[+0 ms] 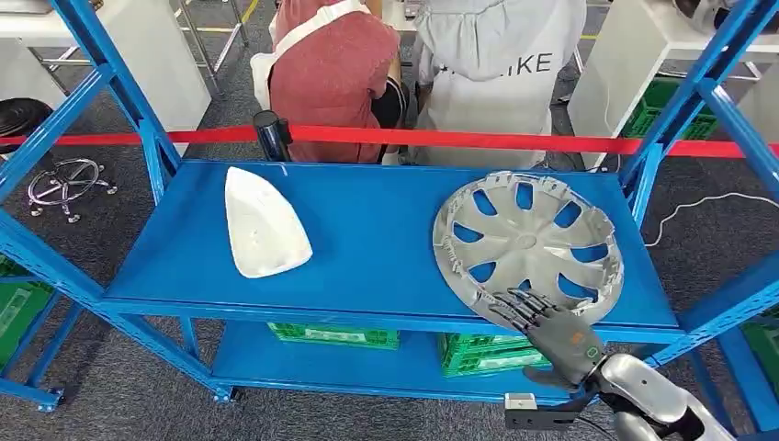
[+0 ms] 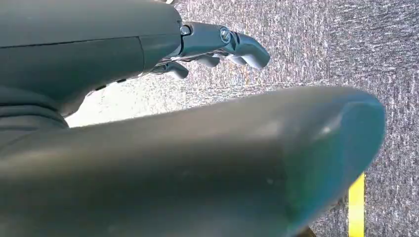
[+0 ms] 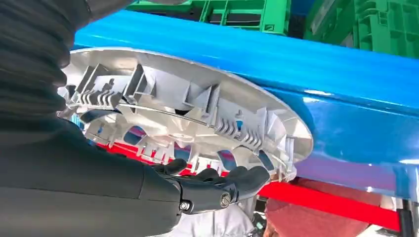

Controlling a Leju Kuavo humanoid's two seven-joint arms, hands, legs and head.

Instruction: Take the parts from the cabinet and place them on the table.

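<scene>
Right now my right hand [image 1: 542,323] rests spread, gripping nothing, on the wheel cover [image 1: 528,243] rim overhanging the shelf [image 1: 367,239] edge, so pressing could tip it off.

You have 2 parts on the blue cabinet shelf [image 1: 367,239]. On the left side lies a white, iron-shaped shell [image 1: 263,222], flat, its pointed end toward the back of the shelf. Well apart on the right you see a silver wheel cover [image 1: 528,243] with cut-out spokes, inner side up so its ribs and clips show. Its near rim overhangs the shelf's front edge, where dark fingers [image 1: 521,306] rest on it.
</scene>
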